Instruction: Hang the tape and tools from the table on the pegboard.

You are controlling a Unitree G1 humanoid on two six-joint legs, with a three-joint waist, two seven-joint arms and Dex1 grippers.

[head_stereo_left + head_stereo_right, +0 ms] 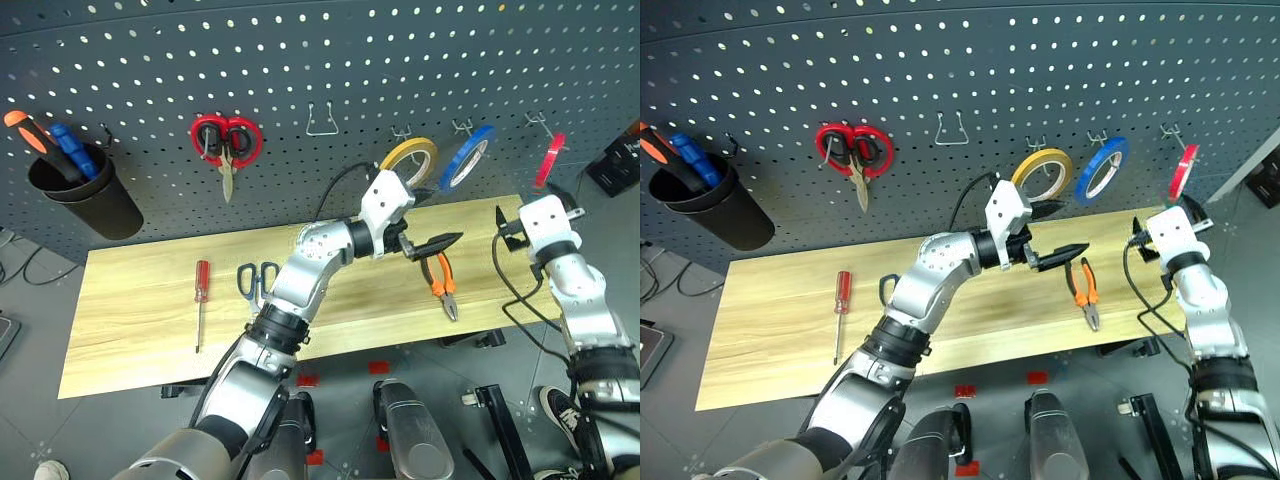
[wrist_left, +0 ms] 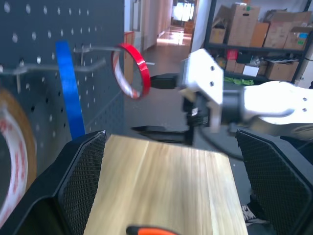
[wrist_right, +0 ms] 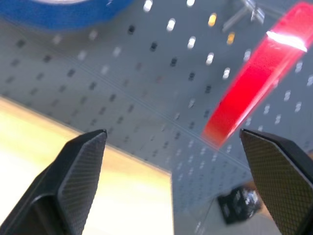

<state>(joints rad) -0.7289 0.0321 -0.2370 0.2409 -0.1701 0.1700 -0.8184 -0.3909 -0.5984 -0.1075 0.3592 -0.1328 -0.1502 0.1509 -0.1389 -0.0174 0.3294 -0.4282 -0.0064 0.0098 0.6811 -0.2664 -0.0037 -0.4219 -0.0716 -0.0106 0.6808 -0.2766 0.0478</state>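
Head views: the thin red tape ring (image 1: 549,159) hangs on a far-right hook of the dark grey perforated pegboard (image 1: 300,60). Orange-and-black-handled pliers (image 1: 442,283) lie on the light wood surface (image 1: 130,320); rigid, fairly heavy, best gripped mid-handles. Wrist views: left end effector (image 2: 166,181) and right end effector (image 3: 176,181) both stand apart, empty.

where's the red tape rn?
Red tape hangs on a hook at the pegboard's far right, beside the blue tape, just above the open right gripper.
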